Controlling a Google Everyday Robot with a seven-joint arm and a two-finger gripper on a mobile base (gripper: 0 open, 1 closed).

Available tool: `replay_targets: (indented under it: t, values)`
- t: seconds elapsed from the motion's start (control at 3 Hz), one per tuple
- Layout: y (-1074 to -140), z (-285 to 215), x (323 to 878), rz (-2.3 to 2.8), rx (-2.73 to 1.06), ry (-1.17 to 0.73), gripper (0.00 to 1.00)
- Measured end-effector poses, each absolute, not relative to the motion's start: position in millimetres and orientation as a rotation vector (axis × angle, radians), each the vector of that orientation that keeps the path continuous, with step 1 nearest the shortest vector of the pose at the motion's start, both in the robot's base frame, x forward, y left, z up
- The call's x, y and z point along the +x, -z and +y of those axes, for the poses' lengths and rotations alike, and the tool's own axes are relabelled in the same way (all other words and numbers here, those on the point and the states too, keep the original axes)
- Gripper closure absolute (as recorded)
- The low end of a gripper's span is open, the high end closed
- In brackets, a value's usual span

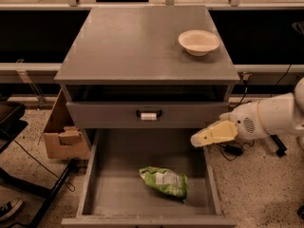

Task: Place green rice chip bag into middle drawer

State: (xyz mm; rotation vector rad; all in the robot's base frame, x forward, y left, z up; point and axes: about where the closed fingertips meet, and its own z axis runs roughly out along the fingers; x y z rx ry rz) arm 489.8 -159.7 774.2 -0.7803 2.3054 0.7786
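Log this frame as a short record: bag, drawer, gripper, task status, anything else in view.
bag: crinkled light-green rice chip bag, lying on the drawer floor, slightly right of centre
drawer: wide grey middle drawer, pulled open
gripper: yellowish gripper, above the drawer's right wall, apart from the bag
task status: bag is inside the drawer
other: cream-white round bowl on the grey cabinet top; grey drawer front with black handle, above; cardboard box on the floor, left
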Motion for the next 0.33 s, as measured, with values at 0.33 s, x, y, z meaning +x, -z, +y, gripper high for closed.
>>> replay_targets:
  t: [0.33]
  values:
    - [-805.0,-175.0,464.8,2.328,-0.873,-0.705,0.0]
